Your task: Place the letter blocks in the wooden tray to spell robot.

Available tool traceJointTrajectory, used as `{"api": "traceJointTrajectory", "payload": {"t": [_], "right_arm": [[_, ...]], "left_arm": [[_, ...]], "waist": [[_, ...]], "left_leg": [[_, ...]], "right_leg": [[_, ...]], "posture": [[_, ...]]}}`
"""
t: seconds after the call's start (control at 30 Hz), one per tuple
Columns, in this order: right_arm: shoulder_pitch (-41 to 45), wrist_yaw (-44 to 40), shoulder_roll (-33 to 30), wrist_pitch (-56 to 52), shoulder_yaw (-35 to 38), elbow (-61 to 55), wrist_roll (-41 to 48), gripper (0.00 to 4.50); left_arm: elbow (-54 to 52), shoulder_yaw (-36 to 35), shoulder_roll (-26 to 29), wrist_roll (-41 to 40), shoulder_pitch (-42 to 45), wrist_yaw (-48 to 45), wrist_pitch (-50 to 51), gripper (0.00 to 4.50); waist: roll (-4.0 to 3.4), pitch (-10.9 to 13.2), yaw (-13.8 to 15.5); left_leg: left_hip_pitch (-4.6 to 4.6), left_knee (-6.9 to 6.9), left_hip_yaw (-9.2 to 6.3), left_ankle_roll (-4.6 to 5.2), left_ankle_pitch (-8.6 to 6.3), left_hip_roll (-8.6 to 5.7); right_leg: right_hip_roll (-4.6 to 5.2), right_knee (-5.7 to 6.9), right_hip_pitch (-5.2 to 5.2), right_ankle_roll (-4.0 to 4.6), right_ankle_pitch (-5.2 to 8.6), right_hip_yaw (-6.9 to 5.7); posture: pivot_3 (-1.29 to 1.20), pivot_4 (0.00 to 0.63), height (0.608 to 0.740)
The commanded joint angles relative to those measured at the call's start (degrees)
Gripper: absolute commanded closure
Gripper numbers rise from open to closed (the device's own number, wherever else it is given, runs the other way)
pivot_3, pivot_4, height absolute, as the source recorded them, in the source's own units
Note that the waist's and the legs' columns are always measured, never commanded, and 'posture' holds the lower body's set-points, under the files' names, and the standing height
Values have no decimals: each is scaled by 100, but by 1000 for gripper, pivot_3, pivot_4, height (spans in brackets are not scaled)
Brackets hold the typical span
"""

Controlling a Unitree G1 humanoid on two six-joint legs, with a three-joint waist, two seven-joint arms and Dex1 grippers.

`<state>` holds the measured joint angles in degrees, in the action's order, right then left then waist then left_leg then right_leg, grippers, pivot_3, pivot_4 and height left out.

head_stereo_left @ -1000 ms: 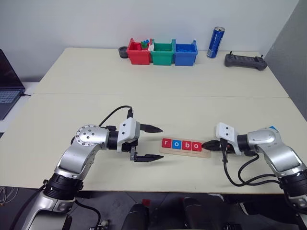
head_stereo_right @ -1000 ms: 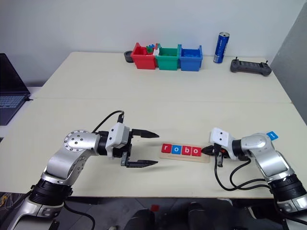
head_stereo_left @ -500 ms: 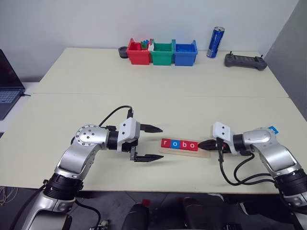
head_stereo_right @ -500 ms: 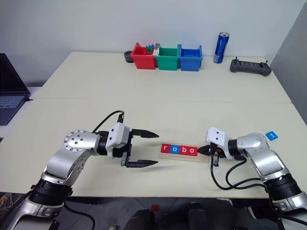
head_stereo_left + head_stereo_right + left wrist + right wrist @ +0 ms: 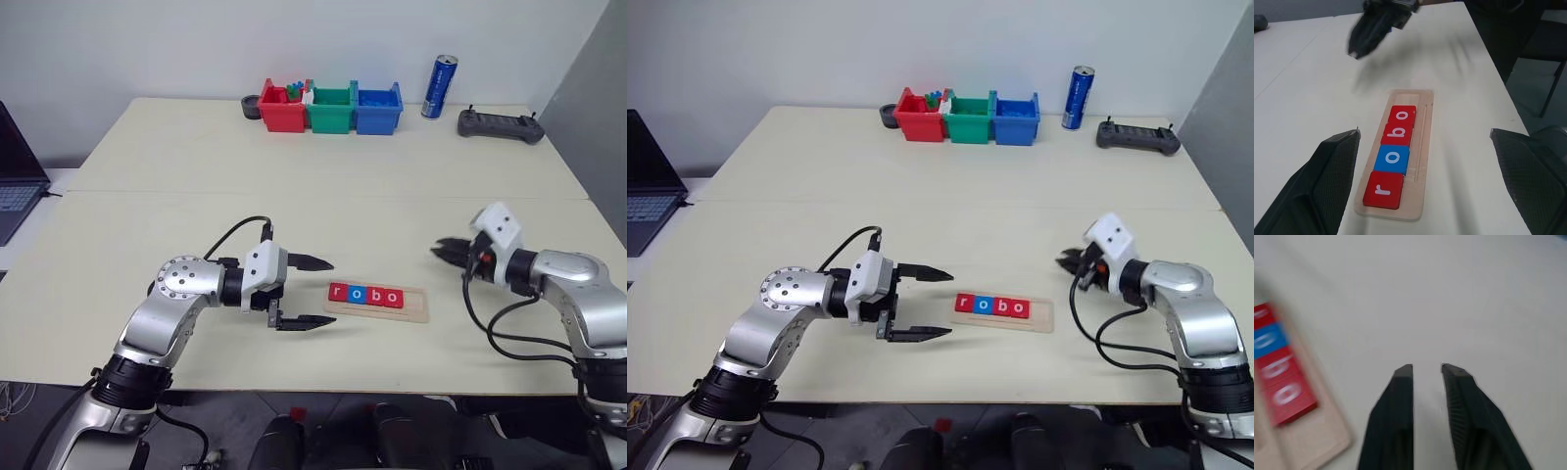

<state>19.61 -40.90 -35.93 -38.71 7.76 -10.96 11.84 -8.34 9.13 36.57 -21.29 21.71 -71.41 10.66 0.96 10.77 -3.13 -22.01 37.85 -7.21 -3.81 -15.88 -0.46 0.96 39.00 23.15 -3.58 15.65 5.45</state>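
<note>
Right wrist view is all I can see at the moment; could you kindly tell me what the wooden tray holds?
Observer: Four letter blocks lie in the wooden tray, reading r, o, b, o. The slot at its right end is bare.
Operator: Thank you. Where is the other gripper?
Observer: The left gripper hangs open just off the tray's left end, touching nothing.
Operator: And where is mine, relative to the tray?
Observer: The right gripper is above the table, beyond the tray's right end and apart from it, holding nothing.
</note>
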Motion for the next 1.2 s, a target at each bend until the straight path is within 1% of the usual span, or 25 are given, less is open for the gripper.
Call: {"api": "traceJointTrajectory", "payload": {"t": [0.03,0.17,0.2,0.23,0.37,0.47,0.73,1.0,1.2], "right_arm": [[-378,962,190,-270,492,-515,-244,2147],[-863,1693,362,-385,977,-742,-420,688],[-1005,1822,358,-403,1104,-789,-461,187],[-1129,1966,345,-382,1228,-820,-530,41],[-1414,2369,350,-488,1610,-1027,-652,41],[-1435,2666,370,-654,1788,-1008,-743,41],[-850,3230,792,-959,2185,-213,-457,41],[-320,3539,1019,-725,2205,783,-343,41],[-157,3760,1084,-580,2212,1182,-317,41]], "left_arm": [[-62,-5,-16,-23,36,-34,-72,0],[67,43,-74,-12,176,-114,-91,0],[89,54,-92,-9,205,-124,-91,0],[116,65,-111,-8,229,-138,-97,0],[164,106,-158,-10,236,-199,-130,0],[187,140,-225,10,236,-230,-148,0],[249,213,-321,32,309,-239,-188,0],[176,175,-266,32,252,-255,-186,0],[98,137,-220,27,184,-227,-168,0]], "waist": [[0,0,23],[-2,-1,40],[-2,-1,39],[-3,-1,41],[-5,-3,15],[-7,-4,-26],[-10,-6,-22],[-12,-7,-24],[-13,-7,-24]], "left_leg": [[-3,0,-1,0,0,0],[-6,1,4,0,0,-4],[-5,0,5,0,0,-3],[-5,0,5,0,0,-4],[-4,-1,7,1,0,-3],[3,-2,12,1,0,3],[5,-2,13,1,0,4],[5,-3,15,1,0,2],[5,-3,13,1,0,2]], "right_leg": [[0,-2,0,0,0,-1],[2,-2,3,0,0,4],[2,-2,3,-1,0,4],[2,-2,3,-1,0,4],[1,-1,2,-1,0,5],[-5,2,2,0,0,9],[-7,2,-1,0,0,12],[-6,2,0,0,0,15],[-6,2,0,0,0,14]], "posture": [[0,150,740],[0,150,740],[0,150,740],[0,150,740],[0,150,740],[0,150,740],[0,150,740],[0,150,740],[0,150,740]]}}
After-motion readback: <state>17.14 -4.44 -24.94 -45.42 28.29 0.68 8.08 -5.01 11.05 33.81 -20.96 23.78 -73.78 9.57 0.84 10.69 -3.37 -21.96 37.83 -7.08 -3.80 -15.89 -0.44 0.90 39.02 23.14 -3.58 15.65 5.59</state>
